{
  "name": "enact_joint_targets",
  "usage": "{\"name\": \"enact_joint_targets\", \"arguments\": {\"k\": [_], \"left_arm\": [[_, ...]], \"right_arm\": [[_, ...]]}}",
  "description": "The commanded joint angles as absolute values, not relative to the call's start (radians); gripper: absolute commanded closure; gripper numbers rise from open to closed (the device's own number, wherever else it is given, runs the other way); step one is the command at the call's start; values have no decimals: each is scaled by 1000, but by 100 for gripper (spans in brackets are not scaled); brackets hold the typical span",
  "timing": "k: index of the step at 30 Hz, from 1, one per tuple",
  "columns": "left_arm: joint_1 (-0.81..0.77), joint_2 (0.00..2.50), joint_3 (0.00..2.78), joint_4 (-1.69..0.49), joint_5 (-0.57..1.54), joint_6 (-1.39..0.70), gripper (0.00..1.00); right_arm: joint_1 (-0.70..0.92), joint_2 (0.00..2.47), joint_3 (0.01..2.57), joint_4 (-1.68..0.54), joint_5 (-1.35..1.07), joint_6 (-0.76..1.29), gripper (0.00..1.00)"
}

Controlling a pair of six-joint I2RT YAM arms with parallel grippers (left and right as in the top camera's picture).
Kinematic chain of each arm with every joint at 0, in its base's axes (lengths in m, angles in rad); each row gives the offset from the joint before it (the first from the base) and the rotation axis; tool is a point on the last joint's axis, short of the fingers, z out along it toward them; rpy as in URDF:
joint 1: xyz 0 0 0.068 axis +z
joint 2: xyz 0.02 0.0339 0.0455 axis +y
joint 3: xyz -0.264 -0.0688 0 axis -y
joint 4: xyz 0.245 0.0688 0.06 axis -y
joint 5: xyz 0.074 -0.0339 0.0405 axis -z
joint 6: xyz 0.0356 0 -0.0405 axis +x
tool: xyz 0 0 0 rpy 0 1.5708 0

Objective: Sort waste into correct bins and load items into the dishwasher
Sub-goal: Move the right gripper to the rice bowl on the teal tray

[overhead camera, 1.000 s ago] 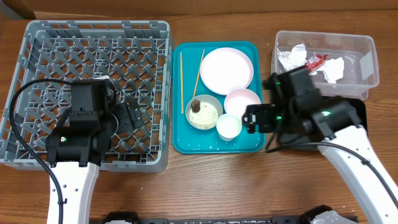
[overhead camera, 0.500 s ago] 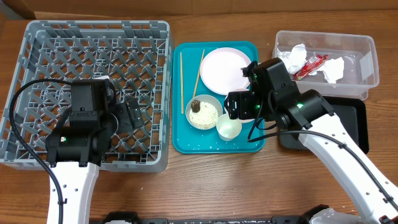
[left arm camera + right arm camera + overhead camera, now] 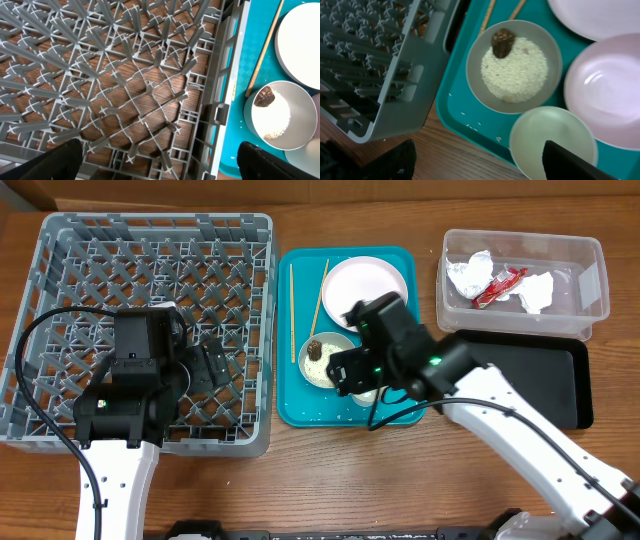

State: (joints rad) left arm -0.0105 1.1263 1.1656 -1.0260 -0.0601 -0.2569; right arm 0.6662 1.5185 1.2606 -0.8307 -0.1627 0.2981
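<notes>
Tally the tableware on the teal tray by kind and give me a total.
Plates: 2 (large plate, small plate)
Bowls: 1 (grey bowl, with rice and a brown lump in it)
Cups: 1 (white cup)
Chopsticks: 2 (chopsticks)
Total: 6

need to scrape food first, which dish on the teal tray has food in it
The grey bowl: it holds rice and a brown lump. The big plate, small plate and cup are empty.

grey bowl (image 3: pixel 473 75) of rice (image 3: pixel 515 72) with brown lump (image 3: pixel 503 40), white cup (image 3: pixel 540 127) just beside
</notes>
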Motion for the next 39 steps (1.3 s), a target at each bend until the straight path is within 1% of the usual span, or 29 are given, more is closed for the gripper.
{"name": "enact_joint_targets", "arguments": {"k": [1, 7, 9, 15, 18, 22, 25, 39], "left_arm": [[-7, 1126, 1185, -1029, -51, -270, 0], [-7, 1126, 1185, -1036, -50, -270, 0], [-7, 1126, 1185, -1040, -47, -270, 0], [-7, 1126, 1185, -1044, -47, -270, 0], [-7, 1126, 1185, -1043, -47, -270, 0], [-7, 1126, 1185, -1044, -47, -270, 0], [-7, 1126, 1185, -1045, -47, -270, 0], [-7, 1126, 1185, -1047, -47, -270, 0]], "right_arm": [[711, 1565, 1262, -804, -133, 267, 19], [758, 1642, 1262, -725, -124, 254, 26], [768, 1675, 1262, -679, -123, 254, 31], [772, 1755, 1262, -585, -124, 253, 32], [772, 1803, 1262, -541, -124, 254, 38], [772, 1832, 1262, -496, -123, 254, 40], [772, 1853, 1262, -463, -124, 254, 45], [786, 1884, 1262, -442, -113, 258, 45]]}}
